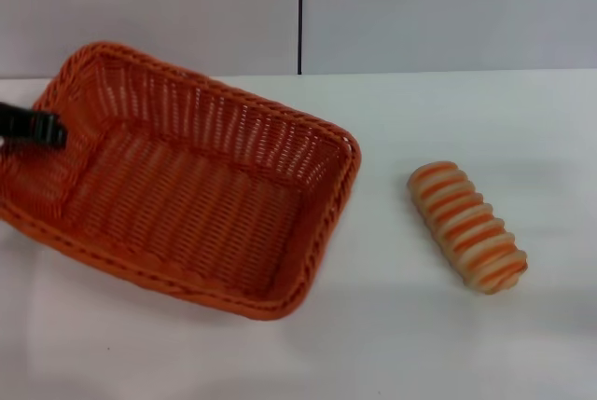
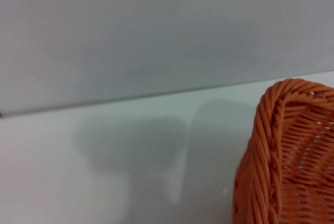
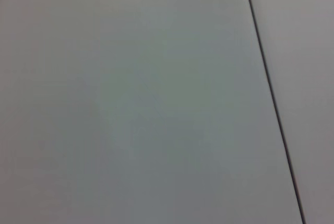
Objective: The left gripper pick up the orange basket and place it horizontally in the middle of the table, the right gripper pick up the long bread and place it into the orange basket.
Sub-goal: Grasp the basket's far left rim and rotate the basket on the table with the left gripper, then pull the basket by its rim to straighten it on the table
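At the far left, the left tool (image 1: 42, 130) is clamped on the orange basket (image 1: 187, 186) rim, tilting it for repositioning; long bread (image 1: 466, 226) waits right.

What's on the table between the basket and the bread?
Nothing. In the head view, only bare white table lies between the basket and the bread.
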